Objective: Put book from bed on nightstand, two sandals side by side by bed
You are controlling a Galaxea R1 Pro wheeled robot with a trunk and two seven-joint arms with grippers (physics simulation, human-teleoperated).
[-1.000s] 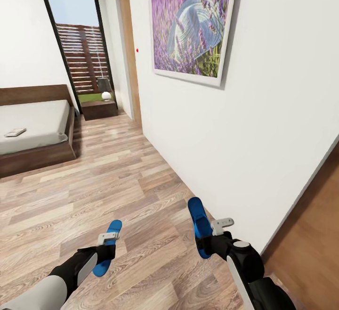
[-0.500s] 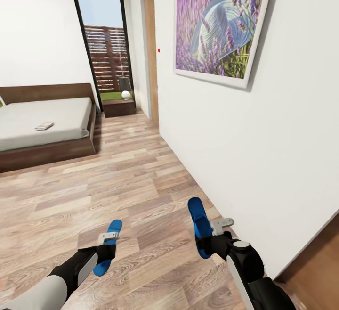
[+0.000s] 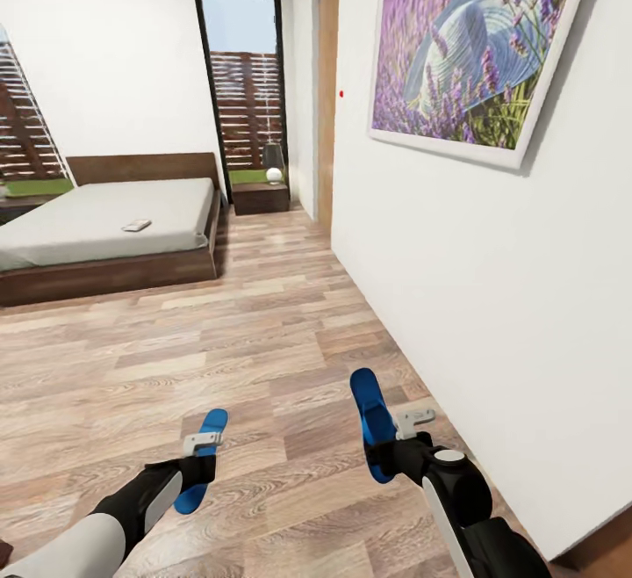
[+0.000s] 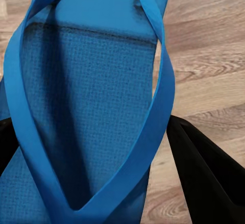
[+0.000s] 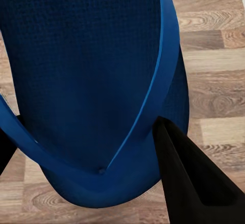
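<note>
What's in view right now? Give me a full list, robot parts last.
sandals: 2, bright blue, one in the left gripper, one in the right gripper
book: 1, pale from here, lying on the bed
bed: 1, dark-brown frame, grey mattress, far left
nightstands: 2, dark brown, one on each side of the bed under the windows
lamp: 1, grey shade, on the right nightstand
picture: 1, purple flowers, right wall
door: 1, brown, right wall
floor: light wood planks
grippers: 2, black, left, right
</note>
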